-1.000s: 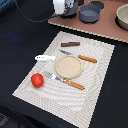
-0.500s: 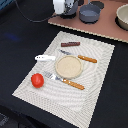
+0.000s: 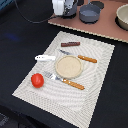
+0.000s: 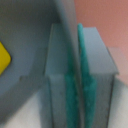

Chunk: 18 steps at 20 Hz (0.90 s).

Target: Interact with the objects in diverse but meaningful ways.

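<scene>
While the arm sits far back at the top of the exterior view, most of the toys look untouched on the pale placemat [image 3: 95, 87]: the red tomato [image 3: 37, 80] near its corner at the exterior view's left, the white fish shape [image 3: 45, 58] just beyond it, the brown sausage stick [image 3: 70, 44] farther back, and a round tan plate [image 3: 68, 66] flanked by two orange-handled utensils. The grey two-handled pot [image 3: 90, 13] stands on the brown desk [image 3: 107, 30], beside the claw [image 3: 65, 9]. Judging by this, little arranging is done. Up close in the wrist view, the claw's pads appear clenched on a thin grey edge [image 4: 72, 65], seemingly the pot's rim; a yellow cheese wedge [image 4: 4, 57] peeks in.
</scene>
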Tool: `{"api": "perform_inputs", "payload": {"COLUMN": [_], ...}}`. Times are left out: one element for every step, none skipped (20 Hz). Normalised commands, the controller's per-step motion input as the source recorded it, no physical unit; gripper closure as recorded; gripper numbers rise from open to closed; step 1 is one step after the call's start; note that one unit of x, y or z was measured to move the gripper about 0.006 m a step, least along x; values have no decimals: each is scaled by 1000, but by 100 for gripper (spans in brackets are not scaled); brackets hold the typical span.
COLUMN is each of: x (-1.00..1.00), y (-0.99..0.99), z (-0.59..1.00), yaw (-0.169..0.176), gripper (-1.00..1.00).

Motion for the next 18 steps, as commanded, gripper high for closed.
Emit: {"api": "perform_inputs", "payload": {"x": [120, 134, 114, 100, 100, 74, 106, 166, 163, 146, 174, 174, 129, 126, 100, 69, 60, 49], "y": [329, 329, 314, 300, 300, 277, 283, 343, 354, 354, 391, 423, 371, 360, 349, 323, 300, 291], "z": [-94, -89, -83, -51, -3, 0, 40, 111, 257, 377, 477, 560, 591, 586, 574, 609, 631, 654], "yaw": [0, 0, 0, 0, 0, 0, 0, 0, 0, 0, 0, 0, 0, 0, 0, 0, 0, 0], "gripper": [100, 100, 100, 100, -100, -100, -100, -100, -100, -100, -100, -100, -100, -100, -100, -100, -100, -100]}}
